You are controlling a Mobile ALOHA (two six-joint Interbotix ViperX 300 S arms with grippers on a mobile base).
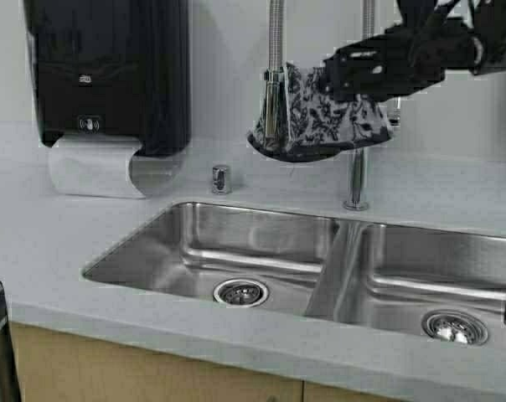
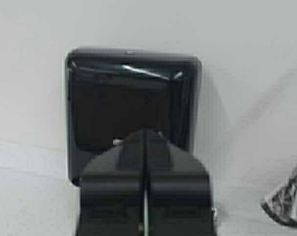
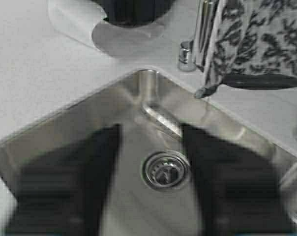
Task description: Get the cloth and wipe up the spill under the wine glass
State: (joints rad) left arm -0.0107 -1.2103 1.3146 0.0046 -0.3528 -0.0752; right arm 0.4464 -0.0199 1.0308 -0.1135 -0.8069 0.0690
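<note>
Cloth (image 1: 320,117) on faucet (image 1: 275,67), R pincer (image 1: 341,71) above

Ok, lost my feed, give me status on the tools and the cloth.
Right tool open, up by the cloth draped on the faucet. Left tool shut, facing the towel dispenser. Wine glass not in view.

A pale grey countertop (image 1: 60,243) holds a double steel sink (image 1: 261,260), with a small chrome knob (image 1: 221,179) behind it.
</note>
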